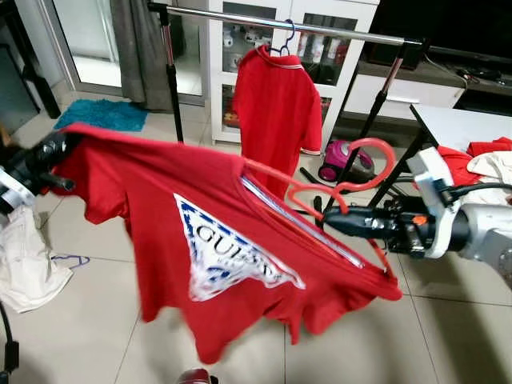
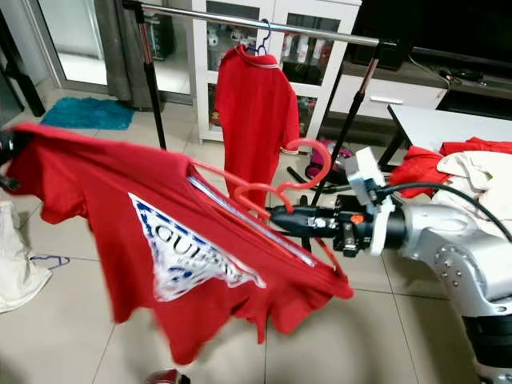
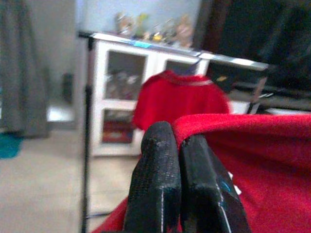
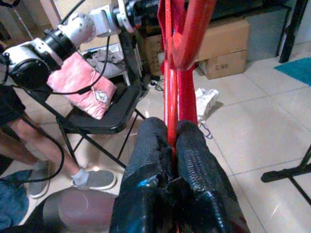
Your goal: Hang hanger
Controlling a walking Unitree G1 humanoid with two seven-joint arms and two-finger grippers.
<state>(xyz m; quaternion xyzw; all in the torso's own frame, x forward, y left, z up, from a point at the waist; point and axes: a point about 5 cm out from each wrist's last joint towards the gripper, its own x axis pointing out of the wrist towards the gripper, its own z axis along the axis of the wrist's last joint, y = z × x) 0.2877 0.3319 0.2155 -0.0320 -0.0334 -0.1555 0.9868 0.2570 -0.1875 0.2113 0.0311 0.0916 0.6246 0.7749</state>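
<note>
Right end effector point(image 2: 276, 213) clamping hanger point(image 2: 300, 172), left end effector point(image 3: 180, 141) pinching shirt point(image 1: 208, 240)

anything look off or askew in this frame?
Yes. The red Guess T-shirt hangs crooked on its red hanger: stretched nearly flat between the left pincer, shut on its edge, and the right pincer, shut on the hanger. Clothes lie on the floor and heaped on the white table.
</note>
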